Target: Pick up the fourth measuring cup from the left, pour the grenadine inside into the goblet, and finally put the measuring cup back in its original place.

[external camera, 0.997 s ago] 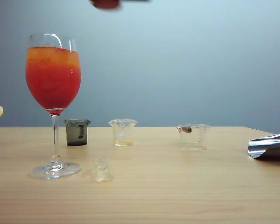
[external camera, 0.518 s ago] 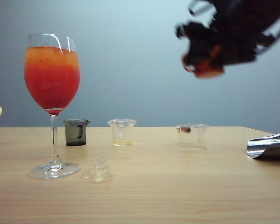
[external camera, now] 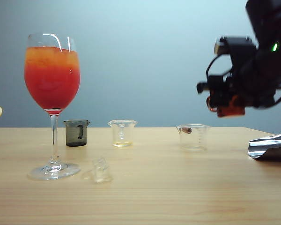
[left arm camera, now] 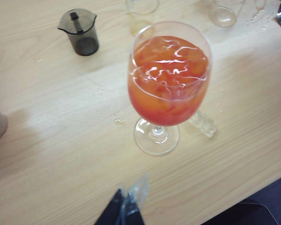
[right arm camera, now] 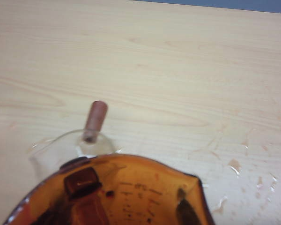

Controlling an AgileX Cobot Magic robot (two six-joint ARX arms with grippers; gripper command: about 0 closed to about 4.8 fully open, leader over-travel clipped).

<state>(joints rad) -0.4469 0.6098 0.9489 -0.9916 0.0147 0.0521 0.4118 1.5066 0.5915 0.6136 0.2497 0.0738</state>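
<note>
The goblet [external camera: 52,84] stands at the left, filled with red liquid under an orange layer; the left wrist view shows the goblet [left arm camera: 168,79] from above. My right gripper [external camera: 227,104] hangs in the air at the right, shut on the red-brown measuring cup [external camera: 230,110]. In the right wrist view that measuring cup [right arm camera: 145,187] fills the near edge, with my right gripper [right arm camera: 131,206] clamped round it; I make out printed marks inside and no liquid. My left gripper [left arm camera: 126,211] hovers well above the table, jaws together.
On the table stand a smoky grey cup [external camera: 77,132], a clear cup [external camera: 122,132] and a clear cup with a brown handle [external camera: 193,137], the last below my right gripper. Clear ice-like lumps lie by the goblet. A silvery object [external camera: 270,146] sits far right.
My right gripper has carried the red-brown cup from the top of the view near the goblet to the right and down. The left gripper and the goblet have stayed still.
</note>
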